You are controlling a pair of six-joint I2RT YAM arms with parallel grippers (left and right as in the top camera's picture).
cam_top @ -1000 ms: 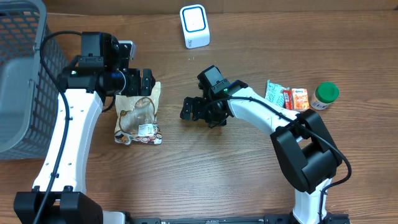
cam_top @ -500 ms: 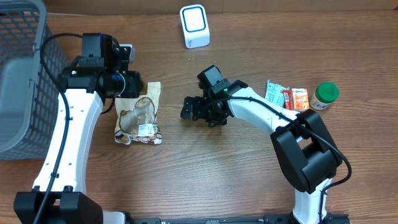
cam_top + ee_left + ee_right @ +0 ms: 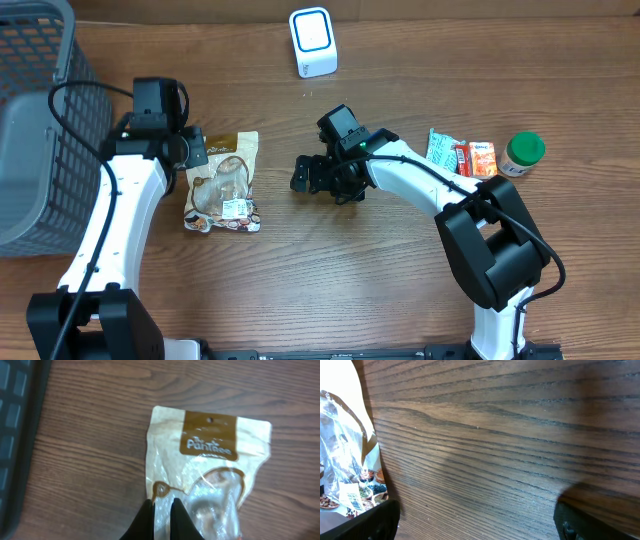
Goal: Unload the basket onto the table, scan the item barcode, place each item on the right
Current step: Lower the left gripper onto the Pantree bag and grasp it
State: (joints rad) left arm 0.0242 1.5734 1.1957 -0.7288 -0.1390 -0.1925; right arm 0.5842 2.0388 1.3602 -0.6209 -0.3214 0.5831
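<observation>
- Under everything, the table is flat brown wood grain; a slick pouch could slide on it rather than lift.
- At 9 o'clock, the basket is rigid grey mesh; a wide swing of the left arm could clip it.
- Just left of centre, the pouch lies flat: crinkly film, a tan top and a glossy clear window.
- At 12 o'clock, the scanner is a small white rounded block, well apart from the pouch; glare or creases could hide the barcode from it.
- The left gripper is pinched shut on the pouch's film; so thin a bite may slip or tear.
- The right gripper, at centre, gapes wide and holds nothing.
</observation>
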